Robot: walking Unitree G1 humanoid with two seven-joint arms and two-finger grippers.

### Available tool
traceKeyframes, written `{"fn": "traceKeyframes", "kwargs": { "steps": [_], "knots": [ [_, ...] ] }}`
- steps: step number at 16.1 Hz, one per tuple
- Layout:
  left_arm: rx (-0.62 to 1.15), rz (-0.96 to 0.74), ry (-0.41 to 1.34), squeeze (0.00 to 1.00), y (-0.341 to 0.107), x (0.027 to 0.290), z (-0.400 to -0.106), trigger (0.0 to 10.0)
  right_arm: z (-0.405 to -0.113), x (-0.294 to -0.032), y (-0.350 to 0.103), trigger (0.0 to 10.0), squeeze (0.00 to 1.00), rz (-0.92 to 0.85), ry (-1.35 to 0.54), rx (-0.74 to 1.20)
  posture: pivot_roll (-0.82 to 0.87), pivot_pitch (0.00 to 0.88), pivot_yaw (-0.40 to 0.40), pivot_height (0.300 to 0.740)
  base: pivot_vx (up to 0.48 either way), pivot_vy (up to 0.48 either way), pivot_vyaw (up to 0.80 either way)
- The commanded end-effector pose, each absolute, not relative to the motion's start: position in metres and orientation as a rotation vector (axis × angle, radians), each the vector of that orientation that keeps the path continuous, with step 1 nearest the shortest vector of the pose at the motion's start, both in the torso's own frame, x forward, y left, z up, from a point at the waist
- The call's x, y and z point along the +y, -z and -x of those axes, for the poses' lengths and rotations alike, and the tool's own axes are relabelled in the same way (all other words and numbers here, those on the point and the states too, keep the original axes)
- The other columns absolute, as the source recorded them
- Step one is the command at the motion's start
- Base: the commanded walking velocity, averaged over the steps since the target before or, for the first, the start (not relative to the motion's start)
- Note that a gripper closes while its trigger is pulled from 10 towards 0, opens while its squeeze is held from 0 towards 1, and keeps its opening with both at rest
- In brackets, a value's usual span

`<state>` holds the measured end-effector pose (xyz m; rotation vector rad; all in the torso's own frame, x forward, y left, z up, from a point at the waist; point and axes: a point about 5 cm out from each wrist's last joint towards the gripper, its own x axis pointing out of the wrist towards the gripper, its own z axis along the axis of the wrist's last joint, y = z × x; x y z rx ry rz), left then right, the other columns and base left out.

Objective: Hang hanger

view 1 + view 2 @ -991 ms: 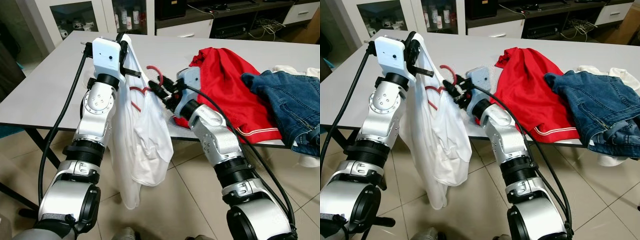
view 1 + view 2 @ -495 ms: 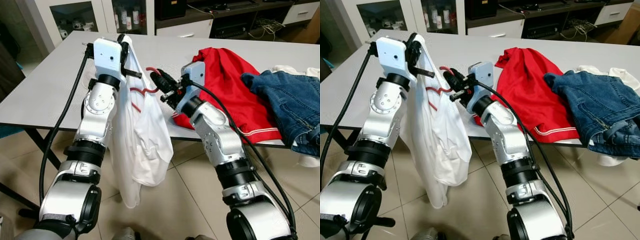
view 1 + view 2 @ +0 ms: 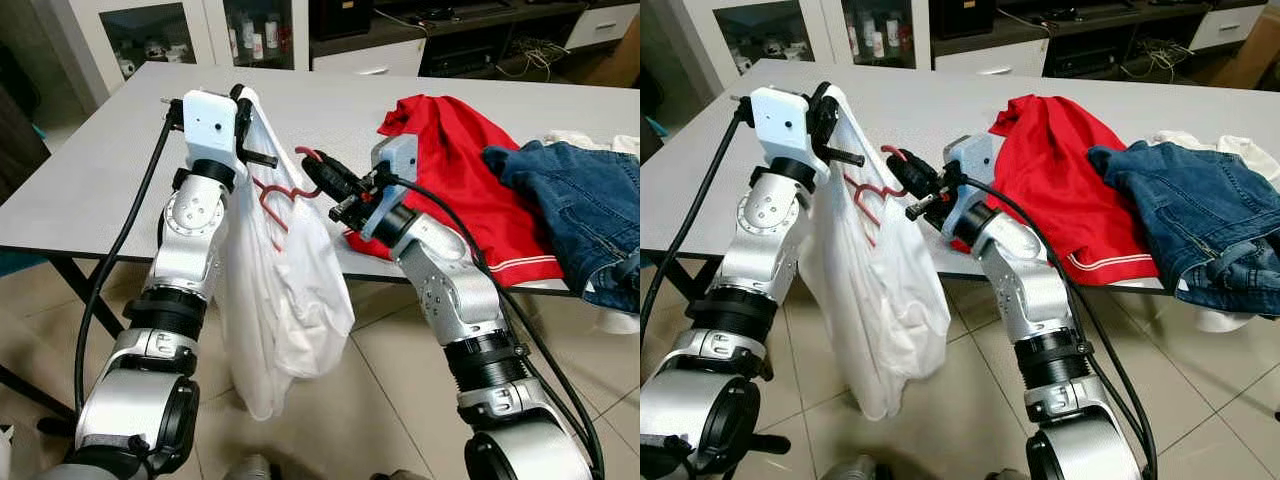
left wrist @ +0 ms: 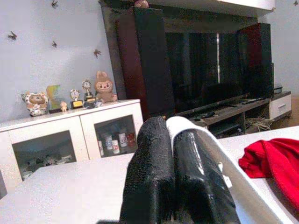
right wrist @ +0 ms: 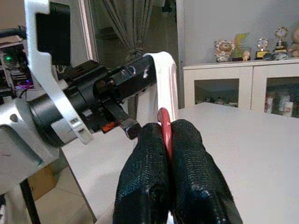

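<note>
A white shirt (image 3: 285,290) hangs off the table's front edge from my left gripper (image 3: 243,97), which is shut on its top edge; the white cloth (image 4: 205,140) lies pinched between the black fingers (image 4: 149,163). A red hanger (image 3: 272,195) sits partly inside the shirt's upper part, its hook sticking out to the right. My right gripper (image 3: 312,165) is shut on that hook, and the red hook (image 5: 164,122) shows between its fingertips, close to the left wrist. The hanger's lower arms show against the cloth.
The grey table (image 3: 90,170) carries a red garment (image 3: 460,170) and blue jeans (image 3: 580,200) to the right of my arms. White glass-door cabinets (image 3: 150,30) stand behind the table. Tiled floor (image 3: 390,390) lies below the hanging shirt.
My right gripper has lifted slightly with the hanger hook and its wrist has swung right. The shirt now spreads wider over the hanger. The left gripper has hardly moved.
</note>
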<state>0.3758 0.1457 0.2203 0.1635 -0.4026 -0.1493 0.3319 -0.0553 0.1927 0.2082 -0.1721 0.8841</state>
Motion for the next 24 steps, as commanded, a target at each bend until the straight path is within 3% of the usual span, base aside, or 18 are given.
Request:
{"fn": "traceKeyframes", "kwargs": {
  "steps": [1,4,7,15,24],
  "knots": [
    [-0.428,-0.162,0.145,0.00,-0.230,0.146,-0.377,10.0,-0.328,-0.057,-0.201,0.0,0.00,-0.215,-0.918,-0.199,-0.05,0.000,0.035,0.740,0.000,0.000,0.00],
    [-0.392,-0.168,0.113,0.00,-0.226,0.162,-0.380,10.0,-0.316,-0.073,-0.204,0.0,0.00,-0.179,-1.019,-0.224,-0.05,0.000,0.036,0.740,0.000,0.000,0.00],
    [-0.340,-0.200,0.072,0.00,-0.223,0.185,-0.383,10.0,-0.317,-0.090,-0.208,0.0,0.00,-0.145,-1.004,-0.236,-0.05,0.000,0.037,0.740,0.000,0.000,0.00],
    [-0.278,-0.344,0.044,0.00,-0.221,0.224,-0.379,10.0,-0.300,-0.112,-0.217,0.0,0.00,-0.072,-1.151,-0.266,-0.05,0.000,0.037,0.740,0.000,0.000,0.00],
    [-0.212,-0.385,0.081,0.00,-0.200,0.228,-0.373,10.0,-0.315,-0.142,-0.228,0.0,0.00,-0.097,-1.005,-0.314,-0.05,0.000,0.037,0.740,0.000,0.000,0.00]
  ]
}}
